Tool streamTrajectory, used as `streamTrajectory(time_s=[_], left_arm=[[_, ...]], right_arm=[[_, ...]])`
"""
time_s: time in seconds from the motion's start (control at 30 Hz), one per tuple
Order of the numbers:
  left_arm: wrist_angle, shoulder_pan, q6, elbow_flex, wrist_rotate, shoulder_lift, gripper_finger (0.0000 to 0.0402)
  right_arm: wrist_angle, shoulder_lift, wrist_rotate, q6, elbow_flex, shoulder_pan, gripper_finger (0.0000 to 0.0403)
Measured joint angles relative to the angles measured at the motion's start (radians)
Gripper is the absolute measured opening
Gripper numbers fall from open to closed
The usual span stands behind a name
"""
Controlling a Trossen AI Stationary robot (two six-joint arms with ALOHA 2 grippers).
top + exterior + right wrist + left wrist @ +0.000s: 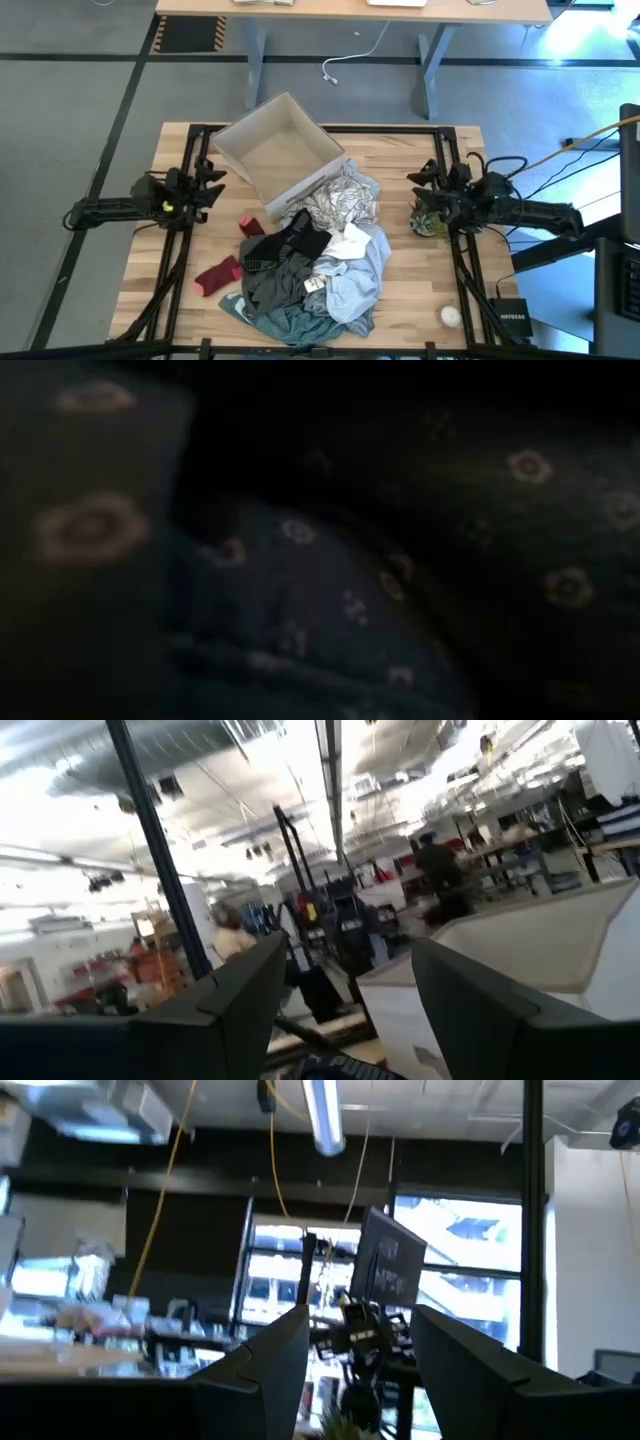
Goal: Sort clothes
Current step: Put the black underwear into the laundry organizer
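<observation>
Left jaws: parted, nothing between them; the left wrist view shows two dark fingers [275, 1365] with open air and the room in the gap.
Left gripper [212, 185]: at the left edge of the table [410, 280], apart from the pile.
Right jaws: parted too; the right wrist view shows the fingers [245, 995] spread with only the room between.
Right gripper [418, 190]: at the right side of the table, with a small green potted plant [430, 222] just below it; whether they touch I cannot tell.
Clothes pile [310, 270]: heaped mid-table in front of the cardboard box [275, 155], white patterned fabric [340, 200] touching the box's tipped-open side.
Pile layers: black [290, 245], grey [270, 285], light blue [355, 285] and teal-green [290, 325] overlap, so edges are hard to separate.
Dark red socks: one [218, 275] left of the pile, one [250, 225] partly tucked under black cloth.
White ball [450, 316]: near the right front corner.
Low view: almost wholly blocked by dark dotted fabric [320, 560] close to the lens.
</observation>
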Motion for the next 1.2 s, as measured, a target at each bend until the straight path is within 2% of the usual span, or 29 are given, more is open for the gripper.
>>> streamTrajectory(time_s=[0.17, 0.27, 0.4, 0.5, 0.63, 0.7, 1.0, 1.2], left_arm=[[0.084, 0.0, 0.146, 0.002, -0.001, 0.0, 0.0171], [0.129, 0.0, 0.248, 0.002, -0.016, 0.0, 0.0171], [0.179, 0.001, 0.312, 0.003, -0.033, 0.0, 0.0171], [0.204, 0.001, 0.329, 0.009, -0.033, 0.0, 0.0171], [0.203, 0.001, 0.329, 0.044, -0.028, 0.006, 0.0171], [0.197, 0.001, 0.328, 0.067, -0.023, 0.009, 0.0171], [0.116, 0.001, 0.296, 0.12, -0.017, 0.009, 0.0171], [0.118, 0.001, 0.299, 0.12, -0.031, 0.009, 0.0171]], right_arm=[[-0.05, 0.247, 0.091, -0.2, 0.163, 0.068, 0.0237], [-0.22, 0.4, 0.188, -0.372, 0.333, 0.076, 0.0237], [-0.448, 0.628, 0.29, -0.436, 0.554, 0.073, 0.0237], [-0.508, 0.798, 0.248, -0.435, 0.661, 0.074, 0.0237], [-0.495, 1.014, 0.022, -0.434, 0.779, 0.081, 0.0237], [-0.522, 1.118, -0.018, -0.439, 0.843, 0.105, 0.0237], [-0.773, 1.506, 0.038, -0.54, 1.232, 0.225, 0.0237], [-0.903, 1.671, 0.124, -0.54, 1.365, 0.26, 0.0237]])
